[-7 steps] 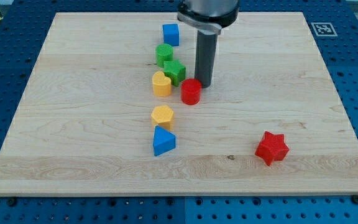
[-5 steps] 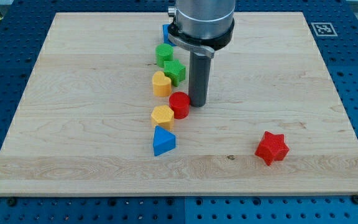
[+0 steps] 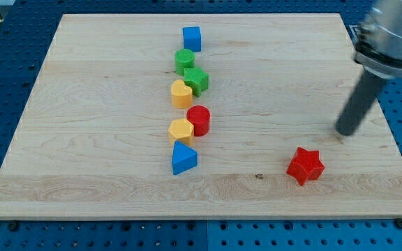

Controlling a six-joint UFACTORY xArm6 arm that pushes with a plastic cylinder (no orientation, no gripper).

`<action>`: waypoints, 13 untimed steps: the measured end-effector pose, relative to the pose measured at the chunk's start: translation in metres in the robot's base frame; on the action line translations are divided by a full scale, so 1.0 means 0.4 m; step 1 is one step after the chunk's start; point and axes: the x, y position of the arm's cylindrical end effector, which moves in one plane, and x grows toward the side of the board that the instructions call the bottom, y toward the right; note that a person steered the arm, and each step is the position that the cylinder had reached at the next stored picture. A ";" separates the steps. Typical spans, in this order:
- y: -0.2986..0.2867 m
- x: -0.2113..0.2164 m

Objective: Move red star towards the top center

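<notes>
The red star point(image 3: 305, 166) lies on the wooden board point(image 3: 103, 90) at the view's lower right. My tip point(image 3: 345, 132) stands above and to the right of the star, apart from it by about a block's width. The rod rises from the tip towards the view's upper right.
A column of blocks runs down the board's middle-left: blue cube point(image 3: 192, 37), green cylinder point(image 3: 183, 61), green star point(image 3: 196, 81), yellow heart-like block point(image 3: 181, 93), red cylinder point(image 3: 199, 120), yellow hexagon point(image 3: 181, 130), blue triangle point(image 3: 183, 158).
My tip pushed the red cylinder down-left until it sat beside the yellow hexagon, then swept from the board's middle to the right side near the red star. The star has not moved.
</notes>
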 end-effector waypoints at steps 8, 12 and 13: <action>-0.348 -0.089; -0.269 0.091; -0.276 -0.054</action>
